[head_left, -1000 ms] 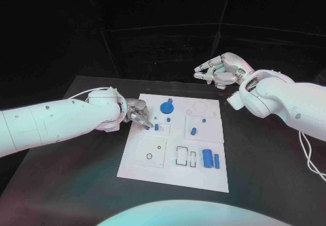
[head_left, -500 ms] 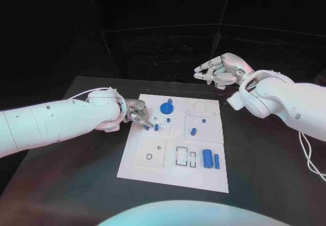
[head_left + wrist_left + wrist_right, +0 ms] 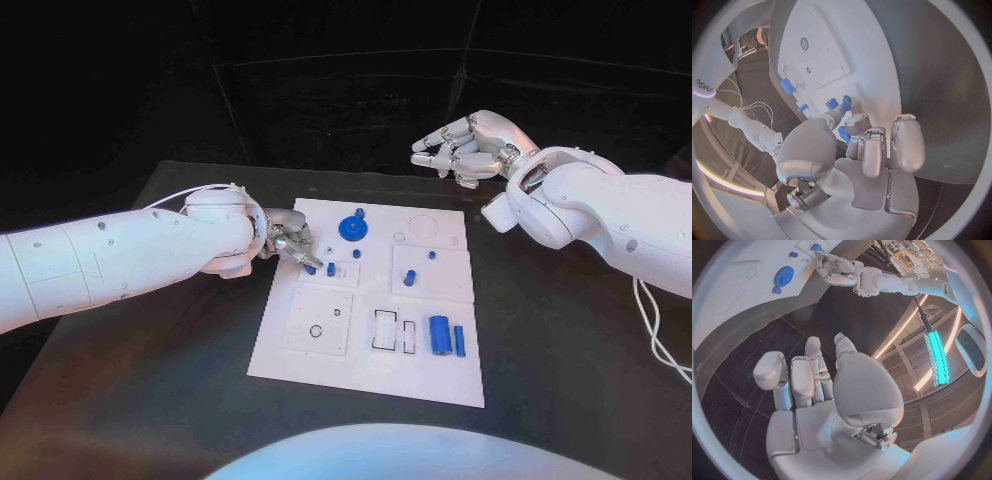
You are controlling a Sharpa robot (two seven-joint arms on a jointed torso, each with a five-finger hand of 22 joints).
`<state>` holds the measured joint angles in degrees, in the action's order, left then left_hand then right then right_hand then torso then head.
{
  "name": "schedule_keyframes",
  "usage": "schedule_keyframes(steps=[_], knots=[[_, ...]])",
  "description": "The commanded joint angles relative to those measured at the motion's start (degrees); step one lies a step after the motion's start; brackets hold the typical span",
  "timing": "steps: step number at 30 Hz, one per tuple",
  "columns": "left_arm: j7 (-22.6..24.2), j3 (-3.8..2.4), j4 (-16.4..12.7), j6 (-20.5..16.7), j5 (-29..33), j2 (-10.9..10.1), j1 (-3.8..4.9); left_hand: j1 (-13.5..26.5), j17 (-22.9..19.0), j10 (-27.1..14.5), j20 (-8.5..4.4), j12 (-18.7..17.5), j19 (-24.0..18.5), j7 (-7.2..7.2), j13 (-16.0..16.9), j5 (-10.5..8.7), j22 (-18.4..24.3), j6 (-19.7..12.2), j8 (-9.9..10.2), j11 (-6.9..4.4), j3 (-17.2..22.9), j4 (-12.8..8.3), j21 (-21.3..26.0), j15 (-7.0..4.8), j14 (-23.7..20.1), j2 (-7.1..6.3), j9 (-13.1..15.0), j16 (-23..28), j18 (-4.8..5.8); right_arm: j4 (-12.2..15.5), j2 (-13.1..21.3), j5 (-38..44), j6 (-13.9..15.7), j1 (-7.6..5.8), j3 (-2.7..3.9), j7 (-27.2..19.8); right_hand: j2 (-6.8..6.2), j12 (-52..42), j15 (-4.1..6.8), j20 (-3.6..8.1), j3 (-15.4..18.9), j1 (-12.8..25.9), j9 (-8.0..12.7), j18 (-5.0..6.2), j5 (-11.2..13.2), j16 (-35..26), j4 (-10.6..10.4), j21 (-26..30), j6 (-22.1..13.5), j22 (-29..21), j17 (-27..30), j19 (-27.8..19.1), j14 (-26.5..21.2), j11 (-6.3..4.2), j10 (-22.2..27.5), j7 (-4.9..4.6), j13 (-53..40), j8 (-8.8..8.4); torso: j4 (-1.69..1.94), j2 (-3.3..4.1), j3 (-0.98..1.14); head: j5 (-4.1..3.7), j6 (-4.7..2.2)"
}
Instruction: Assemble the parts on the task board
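The white task board lies mid-table. My left hand hovers at its left edge, fingertips pointing down at a small blue part. In the left wrist view that part sits between thumb and fingers of the left hand. Beside it stands a blue peg. A blue gear sits near the far edge, and two blue blocks lie at the near right. My right hand hangs above the table's far edge, fingers loosely apart, holding nothing.
More small blue pegs stand on the board's right-middle plate. An empty rectangular slot and a round hole lie in the near half. Bare black table surrounds the board. The right wrist view shows the gear and my left hand.
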<state>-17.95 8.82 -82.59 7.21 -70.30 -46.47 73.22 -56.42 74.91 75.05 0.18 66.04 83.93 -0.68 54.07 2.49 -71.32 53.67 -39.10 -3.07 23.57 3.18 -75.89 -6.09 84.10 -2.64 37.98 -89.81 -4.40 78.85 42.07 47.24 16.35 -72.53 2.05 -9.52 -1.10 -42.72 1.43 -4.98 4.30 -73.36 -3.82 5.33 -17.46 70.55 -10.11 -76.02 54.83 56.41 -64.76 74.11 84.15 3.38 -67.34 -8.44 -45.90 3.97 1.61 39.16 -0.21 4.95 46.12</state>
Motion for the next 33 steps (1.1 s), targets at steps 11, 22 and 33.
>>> schedule_keyframes(steps=[11,22,33], knots=[[0.07,-0.02,-0.31,0.86,2.89,0.05,0.05,-0.97,15.09,0.92,-0.60,0.83,0.93,0.51,0.72,0.25,-0.41,0.86,-0.63,-0.55,1.26,-0.59,-0.43,-0.68,5.90,1.40,0.43,-0.19,0.51,-0.01,0.00,-0.19,-0.13,-0.09,0.03,-0.51,0.67,0.10,-0.23,0.02,0.35,0.18,-0.07,1.08,-0.21,-0.19,0.01,0.24,-0.52,-0.07,0.08,-0.43,0.85,-0.09,0.30,0.03,-0.02,0.24,0.06,-0.04,-0.04,-0.01,0.12],[0.10,-0.02,-0.52,0.95,3.50,-0.08,0.05,-3.89,15.09,1.11,-0.79,0.79,0.97,0.74,0.87,0.23,-0.60,0.91,-1.07,-0.77,3.00,-3.01,-0.50,-0.82,5.90,2.18,0.99,-0.19,0.55,-0.04,-0.03,-0.19,-0.15,-0.09,0.03,-0.54,0.80,0.15,-0.23,0.02,0.38,0.24,-0.07,1.08,-0.28,-0.21,-0.08,0.25,-0.53,-0.07,0.08,-0.42,0.86,-0.09,0.32,0.03,0.06,0.25,0.06,0.00,-0.04,0.07,0.20],[0.05,-0.02,-0.12,0.92,3.55,0.09,0.05,-3.81,15.09,1.18,-0.83,0.75,0.95,0.59,0.92,0.21,-0.58,0.83,-1.27,-0.68,3.16,-3.07,-0.45,-0.82,5.90,2.48,1.30,-0.19,0.55,-0.06,-0.11,-0.19,-0.12,-0.09,0.03,-0.56,0.80,0.15,-0.23,0.02,0.38,0.24,-0.07,1.08,-0.28,-0.21,-0.08,0.25,-0.53,-0.07,0.08,-0.42,0.86,-0.09,0.32,0.03,0.06,0.25,0.02,-0.02,-0.02,0.10,0.33]])
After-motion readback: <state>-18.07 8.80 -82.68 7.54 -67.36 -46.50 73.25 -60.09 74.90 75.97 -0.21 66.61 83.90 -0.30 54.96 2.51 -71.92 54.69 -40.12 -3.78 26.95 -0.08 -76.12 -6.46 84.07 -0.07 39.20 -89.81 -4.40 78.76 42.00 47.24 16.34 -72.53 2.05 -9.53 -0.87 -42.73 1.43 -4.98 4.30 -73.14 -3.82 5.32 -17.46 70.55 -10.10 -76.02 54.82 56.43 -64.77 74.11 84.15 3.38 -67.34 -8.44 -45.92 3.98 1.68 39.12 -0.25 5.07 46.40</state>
